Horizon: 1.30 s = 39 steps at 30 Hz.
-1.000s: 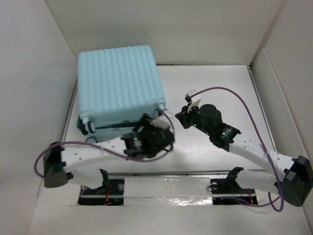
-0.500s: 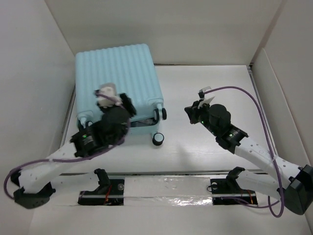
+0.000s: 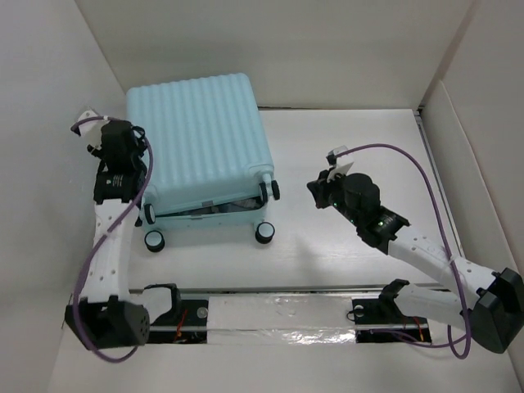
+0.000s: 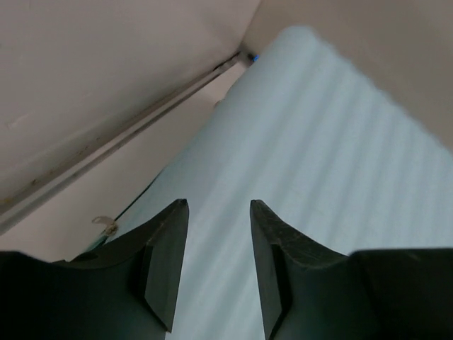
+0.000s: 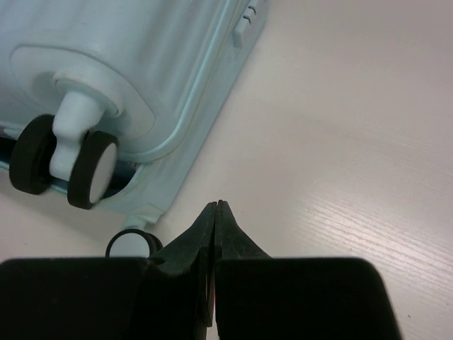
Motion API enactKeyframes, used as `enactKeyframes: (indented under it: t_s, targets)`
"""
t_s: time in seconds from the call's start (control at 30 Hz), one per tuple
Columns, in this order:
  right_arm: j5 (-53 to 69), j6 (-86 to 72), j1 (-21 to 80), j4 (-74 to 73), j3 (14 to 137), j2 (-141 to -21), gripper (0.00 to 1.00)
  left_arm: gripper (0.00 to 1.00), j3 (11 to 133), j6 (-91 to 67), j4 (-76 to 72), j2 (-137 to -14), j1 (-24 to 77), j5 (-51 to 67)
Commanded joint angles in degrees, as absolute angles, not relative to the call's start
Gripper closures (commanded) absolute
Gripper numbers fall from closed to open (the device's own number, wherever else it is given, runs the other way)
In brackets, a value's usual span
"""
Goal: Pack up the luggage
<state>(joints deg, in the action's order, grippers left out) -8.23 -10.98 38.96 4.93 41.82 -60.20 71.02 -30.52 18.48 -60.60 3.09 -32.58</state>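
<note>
The suitcase (image 3: 201,135) lies flat in the far left corner of the counter (image 3: 368,139). Its ribbed pale blue shell faces up and its wheels point toward the near edge. At the wheel end the two halves of the shell are slightly apart, and a thin dark gap (image 3: 209,210) runs between them. What is inside the gap cannot be made out.

The left arm reaches up along the left edge of the counter, close to the side wall (image 3: 49,123). The left tool (image 4: 219,205) is released, with its two fingers apart and nothing between them. It hangs over the left side of the ribbed shell and points toward the far left corner, where the wall meets the counter. Whether it touches the shell cannot be told.

The right arm stretches from the near right corner toward the middle of the counter, with a purple cable (image 3: 409,164) looping above it. The right tool (image 5: 216,205) is clenched, its fingers pressed tip to tip and holding nothing. It hangs above bare counter just beside the right corner of the suitcase's wheel end, without touching it. From the right wrist a twin wheel (image 5: 92,170) on a white stem shows at that corner. A second wheel (image 5: 129,244) peeks out low beside the tool's fingers.
</note>
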Motion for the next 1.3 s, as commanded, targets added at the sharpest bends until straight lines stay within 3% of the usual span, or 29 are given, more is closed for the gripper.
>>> enactKeyframes:
  t_s: [0.0, 0.2, 0.47, 0.63, 0.77, 1.0, 1.13, 1.27]
  targets:
    - [-10.19, -10.99, 38.5, 6.86, 42.98, -61.17, 1.0, 0.62, 67.07, -32.96, 14.51, -62.75, -9.21, -12.24]
    - [-10.19, -11.16, 37.36, 6.77, 43.07, -62.84, 1.0, 0.61, 67.23, -34.1, 14.06, -72.48, -20.55, -6.78]
    - [-11.6, -11.16, 37.35, 6.68, 43.24, -63.81, 1.0, 0.58, 65.75, -34.98, 10.91, -82.26, -20.57, -4.75]
    - [-11.52, -11.42, 34.19, 4.05, 44.12, -63.72, 1.0, 0.58, 56.35, -43.05, 3.0, -85.95, -20.04, 3.76]
    - [-11.95, -11.6, 29.55, 2.82, 43.95, -60.22, 1.0, 0.59, 50.47, -49.63, -2.19, -83.86, -13.2, 4.31]
    - [-8.36, -12.39, 18.91, -0.35, 44.03, -54.59, 0.99, 0.6, 28.05, -60.37, -12.39, -62.95, 0.35, 0.53]
    - [-4.93, -12.57, 14.87, -3.07, 44.65, -52.3, 0.96, 0.61, 21.28, -63.0, -11.16, -54.59, 15.32, -5.26]
    - [-4.13, -12.57, 14.15, -3.6, 45.0, -50.98, 0.86, 0.62, 16.53, -67.06, -10.9, -50.28, 32.36, -11.58]
